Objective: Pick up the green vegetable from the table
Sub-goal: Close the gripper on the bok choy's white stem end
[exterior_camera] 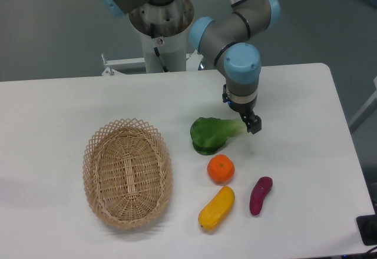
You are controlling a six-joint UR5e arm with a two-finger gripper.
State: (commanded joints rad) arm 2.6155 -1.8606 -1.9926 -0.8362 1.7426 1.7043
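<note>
My tool [244, 122] hangs low over the pale stem end of the dark green leafy vegetable [211, 134], which lies on the flat white worktop [70, 103]; I cannot tell how my jaws stand. Just below the leaves sits a round orange fruit [221, 169], with a yellow oblong vegetable [216, 208] and a purple sweet potato [260, 195] nearer the front edge. An oval wicker basket [127, 172] rests well apart to the left.

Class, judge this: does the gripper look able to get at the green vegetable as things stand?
Probably yes. The gripper hangs right over the green vegetable at its pale stem end, and nothing lies between them.
</note>
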